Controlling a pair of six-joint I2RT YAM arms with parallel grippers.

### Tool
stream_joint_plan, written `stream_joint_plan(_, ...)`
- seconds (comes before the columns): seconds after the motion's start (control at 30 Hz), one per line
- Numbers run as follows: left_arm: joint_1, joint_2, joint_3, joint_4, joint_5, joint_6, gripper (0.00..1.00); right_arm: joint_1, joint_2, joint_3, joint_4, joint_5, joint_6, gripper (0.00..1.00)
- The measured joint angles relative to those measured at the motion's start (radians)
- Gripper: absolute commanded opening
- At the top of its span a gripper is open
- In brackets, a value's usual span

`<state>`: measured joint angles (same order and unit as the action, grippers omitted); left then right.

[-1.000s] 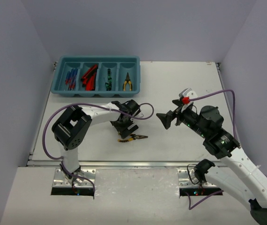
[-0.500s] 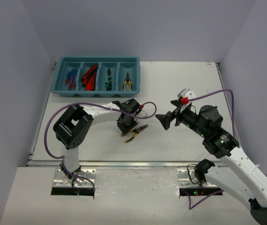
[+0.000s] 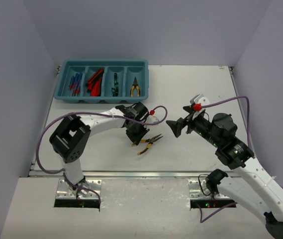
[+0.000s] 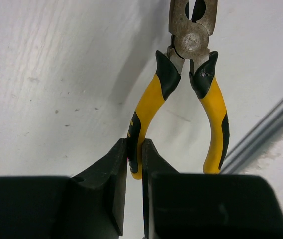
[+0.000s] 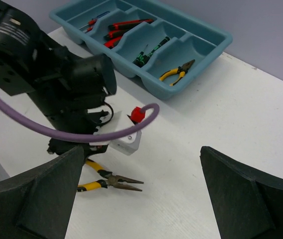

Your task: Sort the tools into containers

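**Top view.** We find the yellow-handled steel pliers [image 3: 149, 142] low over the white table [image 3: 191, 89], near its front edge. They are well apart from the teal-blue four-compartment plastic tray [image 3: 101, 63]. The left gripper [image 3: 137, 135] sits at their handle end. The right gripper [image 3: 173, 127] hovers nearby.

**Left wrist view.** The fingers pinch one yellow handle near its tip; the other handle is free. We judge the pliers rigid and nose-heavy, with grippy sleeves. Held this far out they may swing, so a hold nearer the pivot would be steadier.

**Right wrist view.** Its fingers stand spread wide, holding nothing. A second pair of pliers [image 5: 177, 72] lies in the tray's end compartment.
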<state>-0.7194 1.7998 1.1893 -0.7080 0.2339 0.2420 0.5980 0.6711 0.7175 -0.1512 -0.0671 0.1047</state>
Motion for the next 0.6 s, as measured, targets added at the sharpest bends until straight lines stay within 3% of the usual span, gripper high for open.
stream_joint_plan(0.17,-0.01,-0.16,0.001,0.039,0.033,-0.004,0.0,0.0,-0.03,-0.004,0.005,0.095,0.023,0.99)
stream_joint_plan(0.3,0.032,-0.199,0.049,0.084,-0.031,-0.051,0.0,0.001,-0.075,-0.007,0.013,0.198,0.05,0.99)
stream_joint_plan(0.53,0.235,-0.037,0.365,0.114,-0.223,-0.237,0.0,0.001,-0.177,-0.037,0.049,0.382,0.079,0.99)
stream_joint_plan(0.6,0.289,0.068,0.551,0.072,-0.268,-0.281,0.0,0.001,-0.178,-0.039,0.058,0.405,0.08,0.99)
